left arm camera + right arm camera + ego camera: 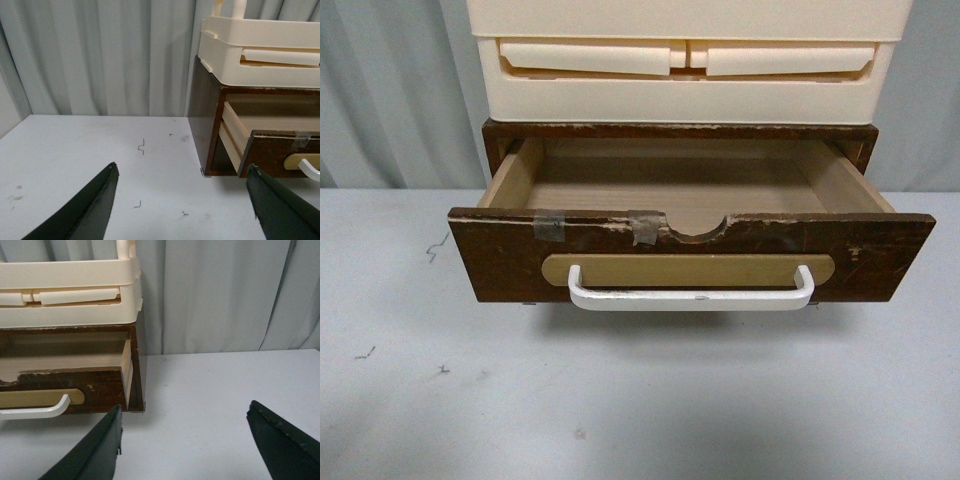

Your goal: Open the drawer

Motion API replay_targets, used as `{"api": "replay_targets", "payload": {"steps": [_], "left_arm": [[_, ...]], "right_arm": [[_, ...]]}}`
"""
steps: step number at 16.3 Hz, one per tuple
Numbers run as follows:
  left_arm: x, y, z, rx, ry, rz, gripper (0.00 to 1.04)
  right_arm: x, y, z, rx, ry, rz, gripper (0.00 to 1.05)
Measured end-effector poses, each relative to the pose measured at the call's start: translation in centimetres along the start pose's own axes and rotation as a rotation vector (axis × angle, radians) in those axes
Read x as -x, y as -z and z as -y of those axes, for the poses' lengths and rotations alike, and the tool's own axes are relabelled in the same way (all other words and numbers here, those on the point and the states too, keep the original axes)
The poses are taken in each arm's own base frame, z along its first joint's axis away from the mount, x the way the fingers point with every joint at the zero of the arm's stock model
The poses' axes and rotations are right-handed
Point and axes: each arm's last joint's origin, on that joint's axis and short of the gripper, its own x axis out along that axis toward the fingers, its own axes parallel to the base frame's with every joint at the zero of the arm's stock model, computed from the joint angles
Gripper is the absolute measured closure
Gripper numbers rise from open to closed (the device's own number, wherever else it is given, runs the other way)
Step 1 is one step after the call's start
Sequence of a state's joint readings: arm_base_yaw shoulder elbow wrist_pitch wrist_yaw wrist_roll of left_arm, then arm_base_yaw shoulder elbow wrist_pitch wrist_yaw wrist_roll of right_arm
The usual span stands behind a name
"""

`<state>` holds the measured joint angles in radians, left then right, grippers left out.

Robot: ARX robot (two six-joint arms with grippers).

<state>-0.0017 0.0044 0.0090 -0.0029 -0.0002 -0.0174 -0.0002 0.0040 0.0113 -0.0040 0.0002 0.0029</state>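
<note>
On the grey table (640, 420), brown wooden drawer (520, 255) pulled out, white handle (690, 297) at 6 o'clock, left gripper (182, 205) and right gripper (185, 440) both spread wide, holding nothing.

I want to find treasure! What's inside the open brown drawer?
No treasure: the drawer is pulled out, and only its bare pale wood floor and sides show. The back part, under the cream plastic unit, is shaded and partly hidden.

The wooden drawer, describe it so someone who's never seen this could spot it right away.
On the grey table stands a dark brown cabinet under a cream plastic drawer unit. The wide, worn dark brown wooden drawer sticks out, open and empty. Only it has a white bar handle and grey tape beside a semicircular notch.
</note>
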Motion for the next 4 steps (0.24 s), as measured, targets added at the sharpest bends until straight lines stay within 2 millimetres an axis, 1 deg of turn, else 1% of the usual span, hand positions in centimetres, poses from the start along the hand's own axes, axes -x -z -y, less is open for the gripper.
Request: {"api": "replay_targets", "payload": {"steps": [1,2,3,4], "left_arm": [[0.00,0.00,0.00,0.000,0.000,0.000,0.13],[0.00,0.00,0.00,-0.001,0.000,0.000,0.05],[0.00,0.00,0.00,0.000,0.000,0.000,0.07],[0.00,0.00,0.00,0.000,0.000,0.000,0.07]], "right_arm": [[0.00,0.00,0.00,0.000,0.000,0.000,0.19],[0.00,0.00,0.00,0.000,0.000,0.000,0.08],[0.00,0.00,0.00,0.000,0.000,0.000,0.05],[0.00,0.00,0.00,0.000,0.000,0.000,0.06]]}}
